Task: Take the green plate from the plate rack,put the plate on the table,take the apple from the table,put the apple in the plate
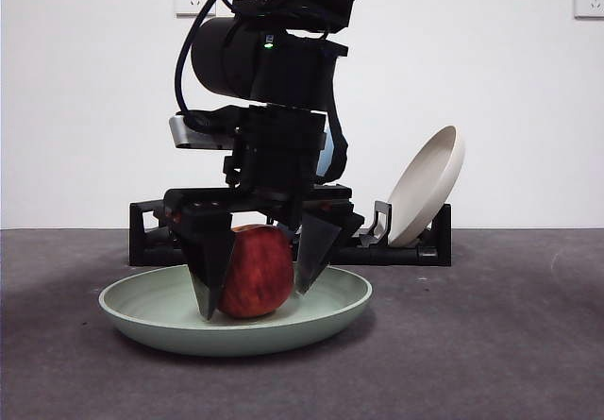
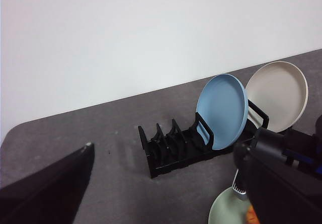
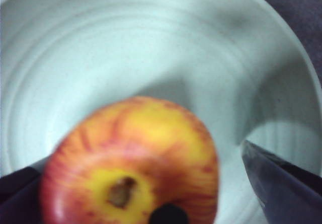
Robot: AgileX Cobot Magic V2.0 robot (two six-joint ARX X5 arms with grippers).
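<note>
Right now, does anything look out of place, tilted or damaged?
Nothing stands out. The apple rests in the green plate, flat on the table, between the open right gripper jaws. Blue plate and cream plate lean in the plate rack.

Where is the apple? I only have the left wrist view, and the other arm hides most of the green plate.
Observer: The apple sits in the green plate, stem dimple up.
Operator: Is the right gripper clamped on it?
Observer: No. The right gripper straddles it with jaws open; the right wrist view shows bare plate between one jaw and the apple.
Operator: Is the plate flat?
Observer: Yes, flat on the table, in front of the rack.
</note>
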